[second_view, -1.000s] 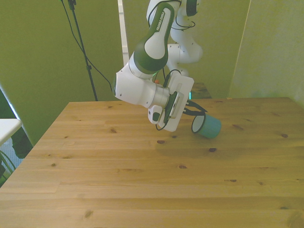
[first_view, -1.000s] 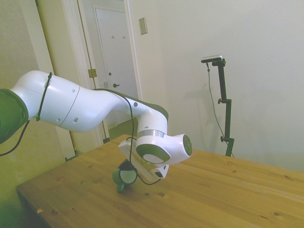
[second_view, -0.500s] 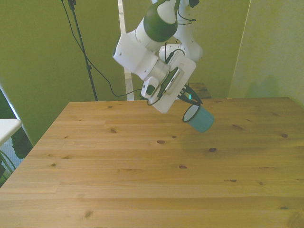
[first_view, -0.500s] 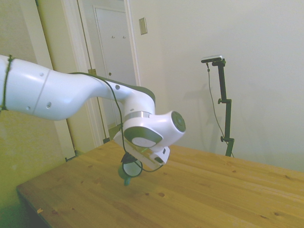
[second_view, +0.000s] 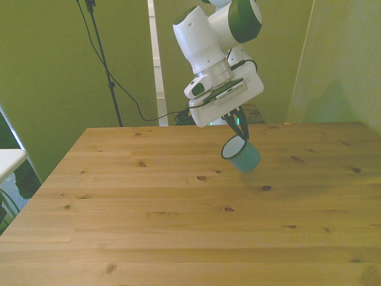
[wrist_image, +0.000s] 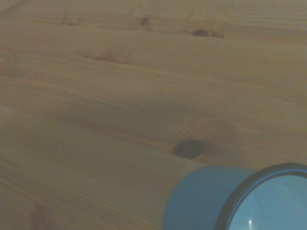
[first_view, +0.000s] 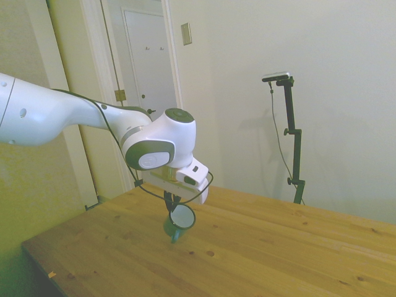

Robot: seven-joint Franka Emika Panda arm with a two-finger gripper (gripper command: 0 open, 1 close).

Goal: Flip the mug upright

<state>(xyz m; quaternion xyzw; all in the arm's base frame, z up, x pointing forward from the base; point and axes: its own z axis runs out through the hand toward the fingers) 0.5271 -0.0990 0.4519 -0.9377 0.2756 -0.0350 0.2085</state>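
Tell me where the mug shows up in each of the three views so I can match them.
Side view: the mug hangs left of centre, under the gripper, mouth toward the camera.
Front view: mug right of centre, tilted, held by its rim above the table.
Wrist view: mug at the picture's edge, just below a dark knot.
Shared landmark: the mug's dark rim.
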